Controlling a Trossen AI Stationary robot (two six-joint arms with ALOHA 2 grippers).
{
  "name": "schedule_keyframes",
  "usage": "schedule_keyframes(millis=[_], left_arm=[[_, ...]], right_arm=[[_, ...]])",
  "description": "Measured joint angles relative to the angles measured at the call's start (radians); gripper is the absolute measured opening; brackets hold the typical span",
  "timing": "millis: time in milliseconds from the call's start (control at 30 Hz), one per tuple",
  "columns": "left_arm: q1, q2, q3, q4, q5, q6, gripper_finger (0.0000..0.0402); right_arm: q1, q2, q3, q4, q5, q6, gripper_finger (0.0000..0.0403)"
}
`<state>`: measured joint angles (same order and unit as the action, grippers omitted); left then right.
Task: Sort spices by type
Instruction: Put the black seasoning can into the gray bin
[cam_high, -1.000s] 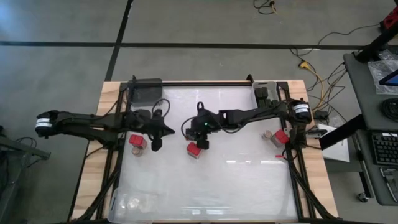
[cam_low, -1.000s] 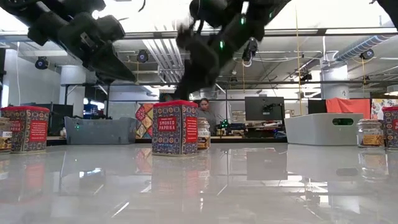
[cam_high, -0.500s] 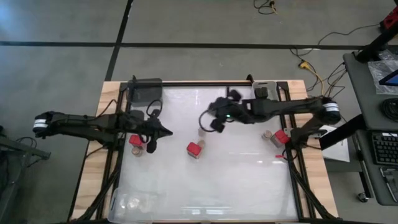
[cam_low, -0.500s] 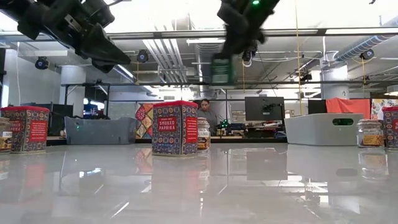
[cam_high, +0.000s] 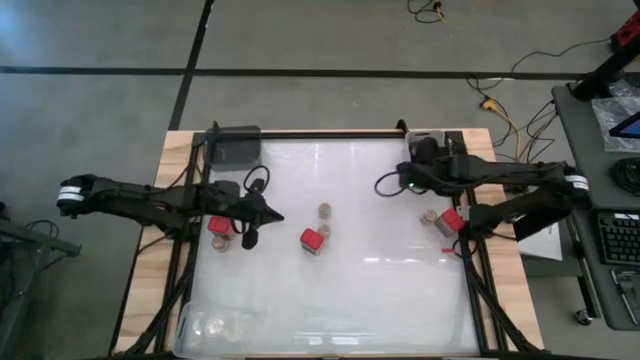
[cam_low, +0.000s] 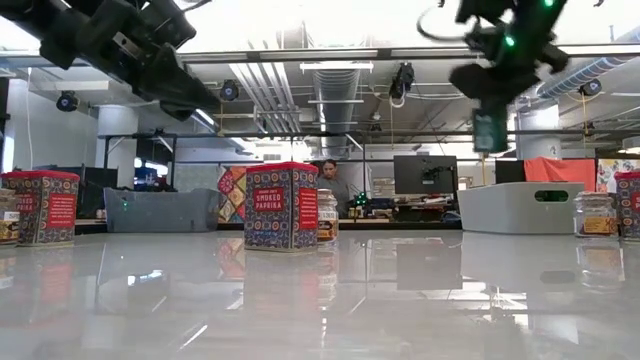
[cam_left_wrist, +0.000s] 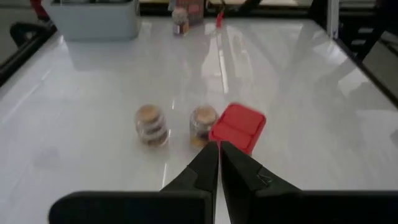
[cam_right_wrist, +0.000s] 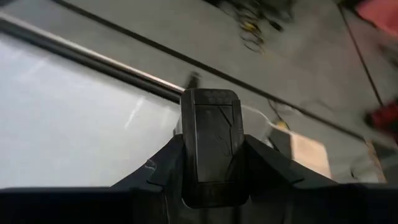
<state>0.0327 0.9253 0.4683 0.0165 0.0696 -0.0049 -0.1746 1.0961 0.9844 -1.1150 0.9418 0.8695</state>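
glossy white table (cam_high: 380, 290); person (cam_low: 328, 180) at desks behind.

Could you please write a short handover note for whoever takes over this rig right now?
Right gripper: holding a black spice tin, raised near the table's far right corner.
Left gripper: shut, empty, hovering left of centre.
Table centre: red tin with two tan-topped jars.
Left edge: a red tin. Right edge: red tin beside a jar.
Done: little grouped. Left: place the black tin, gather reds and jars.
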Motion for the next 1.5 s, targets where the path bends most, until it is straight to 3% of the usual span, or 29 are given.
schedule_keyframes(millis=[167,300,533,733,1133,1500], left_arm=[[-0.015,0.065,0.0,0.088,0.0,0.004,0.0002],[-0.022,0.11,0.0,0.108,0.001,0.004,0.0002],[-0.023,0.154,0.0,0.163,0.001,0.018,0.0002],[-0.033,0.152,0.0,0.154,0.001,0.014,0.0002],[-0.05,0.151,0.0,0.142,0.002,0.022,0.0002],[-0.052,0.151,0.0,0.115,0.002,0.02,0.0002]], right_arm=[[-0.151,-0.106,-0.108,0.006,0.0,0.031,0.0132],[-0.267,-0.177,-0.145,0.07,-0.008,-0.075,0.0136],[-0.506,-0.185,-0.196,0.32,-0.176,-0.336,0.0133],[-0.673,-0.131,-0.203,0.406,-0.287,-0.418,0.0137],[-0.697,-0.092,-0.231,0.428,-0.314,-0.374,0.0136],[-0.697,-0.078,-0.439,0.711,-0.324,-0.344,0.0136]])
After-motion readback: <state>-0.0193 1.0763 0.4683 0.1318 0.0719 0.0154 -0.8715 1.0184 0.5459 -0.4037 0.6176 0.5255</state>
